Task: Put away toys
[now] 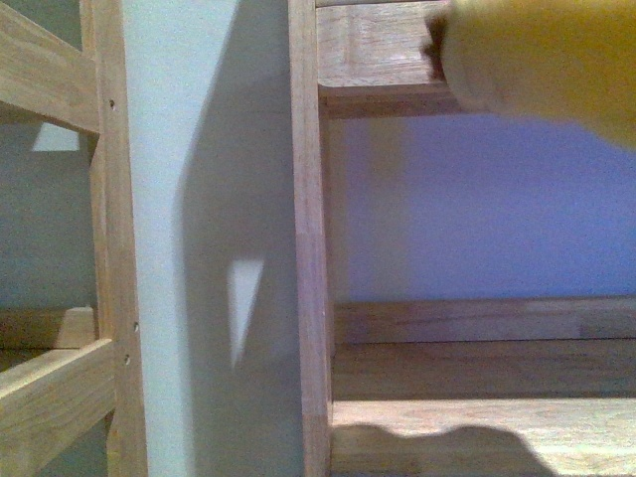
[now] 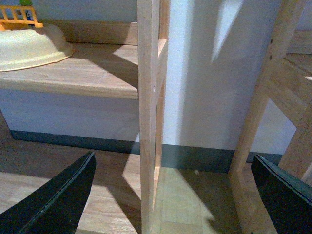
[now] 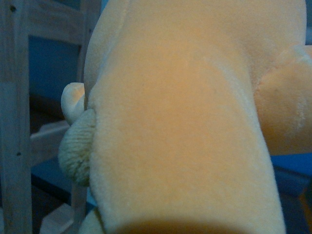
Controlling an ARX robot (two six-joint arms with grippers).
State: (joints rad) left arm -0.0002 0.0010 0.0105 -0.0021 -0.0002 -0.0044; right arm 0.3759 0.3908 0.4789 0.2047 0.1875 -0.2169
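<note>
Plush toy (image 3: 185, 122) fills right wrist view, right jaws hidden, state unclear. Left gripper (image 2: 170, 195) wide, empty, facing wooden shelf upright (image 2: 148, 117).

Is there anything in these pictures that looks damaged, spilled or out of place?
Nothing looks damaged or spilled. The plush toy fills the right wrist view and hangs blurred at the wooden shelf in the front view. The left gripper is open and empty.

Dim, bluish cast; plush (image 1: 542, 65) blurred close to front lens; hard shadows on wall (image 1: 214, 238); sunlit patches; right wrist view soft.
</note>
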